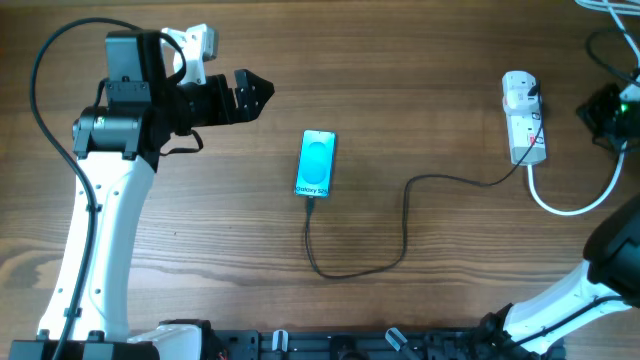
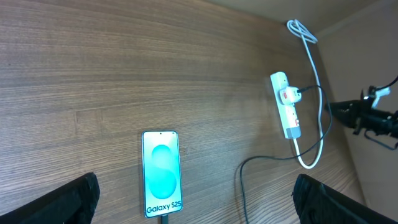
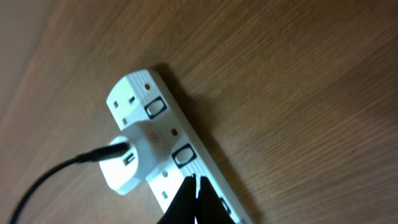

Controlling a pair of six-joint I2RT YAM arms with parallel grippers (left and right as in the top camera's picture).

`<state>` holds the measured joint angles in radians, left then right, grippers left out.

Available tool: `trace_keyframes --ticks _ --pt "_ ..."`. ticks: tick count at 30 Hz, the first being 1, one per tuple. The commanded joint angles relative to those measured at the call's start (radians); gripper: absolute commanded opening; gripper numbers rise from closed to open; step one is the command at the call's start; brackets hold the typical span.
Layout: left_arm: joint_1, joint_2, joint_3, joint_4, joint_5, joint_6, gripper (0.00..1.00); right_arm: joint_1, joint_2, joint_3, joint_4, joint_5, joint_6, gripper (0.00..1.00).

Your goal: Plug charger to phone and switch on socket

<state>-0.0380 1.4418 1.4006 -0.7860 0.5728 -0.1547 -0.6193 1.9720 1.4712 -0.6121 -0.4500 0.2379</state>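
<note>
The phone (image 1: 316, 163) lies flat mid-table with its cyan screen lit; it also shows in the left wrist view (image 2: 161, 173). The thin black charger cable (image 1: 404, 215) runs from the phone's bottom edge, loops right and ends at a white adapter (image 3: 134, 158) plugged into the white socket strip (image 1: 522, 130). My left gripper (image 1: 255, 92) is open and empty, up and left of the phone; its fingers frame the phone (image 2: 196, 186). My right gripper (image 3: 194, 182) is shut and empty, its tips to the right of the strip (image 3: 186, 162), short of the second black switch (image 3: 183, 155).
The strip's thick white cord (image 1: 570, 205) curves off to the right edge. More cables lie at the table's far right corner (image 1: 610, 30). The left arm's body (image 1: 100, 200) stands along the left side. A second switch (image 3: 155, 109) sits near the strip's end.
</note>
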Motion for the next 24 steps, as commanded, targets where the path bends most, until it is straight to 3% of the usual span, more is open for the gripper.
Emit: trace_keyframes --ticks 1,24 --pt "0.001 -0.001 0.008 0.000 0.001 0.010 1.00 -0.015 0.038 -0.063 0.067 -0.114 0.025 0.04" --pt "0.001 -0.001 0.008 0.000 0.001 0.010 1.00 0.129 0.182 -0.065 0.183 0.013 -0.036 0.04"
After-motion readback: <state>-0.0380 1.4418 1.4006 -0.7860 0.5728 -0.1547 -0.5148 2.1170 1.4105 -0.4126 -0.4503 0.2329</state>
